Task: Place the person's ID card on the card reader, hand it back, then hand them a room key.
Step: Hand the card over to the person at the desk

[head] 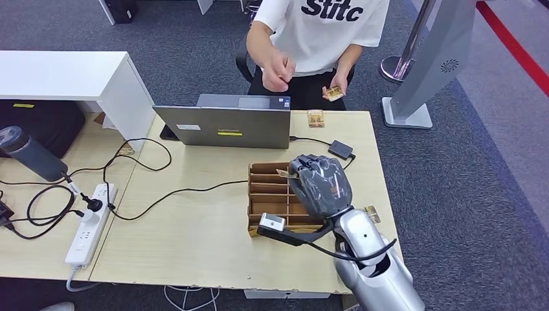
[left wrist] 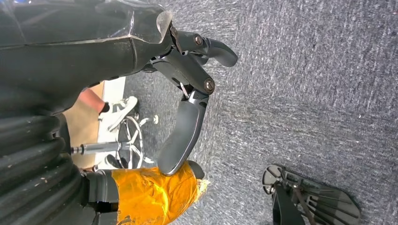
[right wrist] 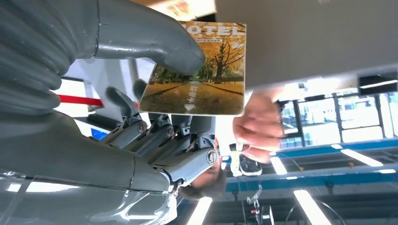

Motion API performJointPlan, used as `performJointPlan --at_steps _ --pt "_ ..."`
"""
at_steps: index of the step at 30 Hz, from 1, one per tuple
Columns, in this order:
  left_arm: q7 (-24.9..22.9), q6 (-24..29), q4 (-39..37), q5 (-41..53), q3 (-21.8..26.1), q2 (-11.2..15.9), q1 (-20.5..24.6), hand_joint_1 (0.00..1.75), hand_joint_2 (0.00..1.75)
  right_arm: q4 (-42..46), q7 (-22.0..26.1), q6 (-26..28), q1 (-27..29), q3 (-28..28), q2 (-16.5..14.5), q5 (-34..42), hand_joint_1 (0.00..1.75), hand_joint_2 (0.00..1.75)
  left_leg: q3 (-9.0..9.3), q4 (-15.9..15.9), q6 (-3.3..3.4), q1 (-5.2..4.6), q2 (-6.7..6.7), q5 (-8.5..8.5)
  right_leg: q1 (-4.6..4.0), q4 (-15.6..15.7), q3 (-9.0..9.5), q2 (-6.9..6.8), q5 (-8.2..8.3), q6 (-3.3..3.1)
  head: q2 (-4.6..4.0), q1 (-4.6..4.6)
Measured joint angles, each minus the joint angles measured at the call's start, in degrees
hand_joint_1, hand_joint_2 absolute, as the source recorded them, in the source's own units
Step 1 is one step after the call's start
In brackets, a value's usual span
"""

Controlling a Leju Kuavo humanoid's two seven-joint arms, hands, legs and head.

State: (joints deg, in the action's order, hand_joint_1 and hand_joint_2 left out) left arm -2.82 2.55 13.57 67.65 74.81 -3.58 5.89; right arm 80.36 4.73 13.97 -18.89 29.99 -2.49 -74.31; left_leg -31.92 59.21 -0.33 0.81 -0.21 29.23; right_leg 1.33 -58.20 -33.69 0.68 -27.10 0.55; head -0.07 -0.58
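Right wrist view: the right hand (right wrist: 155, 117) pinches a hotel room key (right wrist: 197, 70) under its thumb, face out, apparently ready to offer.
Above the desk (head: 194, 240), the person (head: 324, 39) holds another card (head: 334, 93); the left hand (left wrist: 187, 93) hangs empty, a curled fingertip against the thumb.

- Right arm: silver forearm rising from below, wrist bent, back of the right hand (head: 320, 184) turned upward.
- Right hand, wrist view: thumb (right wrist: 155, 40) pressed on the face of a room key (right wrist: 199, 75), the darker fingers (right wrist: 159, 136) curled beneath it; the card juts beyond the fingertips.
- Left hand (left wrist: 187, 108): hanging, a curled fingertip against the thumb, nothing between them.
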Motion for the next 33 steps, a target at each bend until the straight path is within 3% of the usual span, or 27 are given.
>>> performJointPlan --at_steps 7,17,21,26,33 --pt "0.0 -1.0 0.0 2.3 -1.5 0.4 0.2 0.0 1.75 -4.0 -1.0 -6.0 -11.7 0.0 -3.6 4.2 1.75 1.75 0.01 0.0 -0.04 0.0 0.01 -0.05 0.0 -0.1 0.0 0.02 0.03 -0.02 0.0 0.0" --pt "0.7 -2.1 0.0 5.2 -3.4 0.4 0.4 0.0 1.75 -21.3 -4.1 -8.8 -27.5 -4.1 -9.1 6.7 1.75 1.75 0.02 0.0 -0.04 0.0 -0.01 -0.06 0.0 -0.1 0.0 0.01 0.05 -0.04 0.0 0.01" --pt "1.0 -2.2 0.0 5.7 -3.7 0.4 0.4 0.0 1.75 -25.6 -1.9 -9.2 -29.2 -5.4 -10.5 8.8 0.0 1.75 0.0 0.0 -0.04 0.0 -0.05 -0.05 0.0 0.0 -0.01 -0.02 0.05 -0.04 0.0 0.02" --pt "1.1 -2.2 0.0 6.2 -3.8 0.4 0.5 0.0 1.75 -28.5 1.6 -9.6 -29.4 -6.5 -11.7 12.5 0.0 1.75 -0.01 0.0 -0.04 0.0 -0.04 -0.03 0.0 0.0 -0.05 0.01 0.02 -0.02 0.0 0.01" --pt "1.1 -2.2 0.0 6.8 -3.9 0.5 0.5 0.0 1.75 -30.3 1.5 -8.9 -29.5 -8.3 -11.8 13.6 0.0 1.75 -0.01 0.0 -0.04 0.0 -0.04 -0.04 0.0 0.0 -0.03 0.0 0.02 -0.01 0.0 0.01"
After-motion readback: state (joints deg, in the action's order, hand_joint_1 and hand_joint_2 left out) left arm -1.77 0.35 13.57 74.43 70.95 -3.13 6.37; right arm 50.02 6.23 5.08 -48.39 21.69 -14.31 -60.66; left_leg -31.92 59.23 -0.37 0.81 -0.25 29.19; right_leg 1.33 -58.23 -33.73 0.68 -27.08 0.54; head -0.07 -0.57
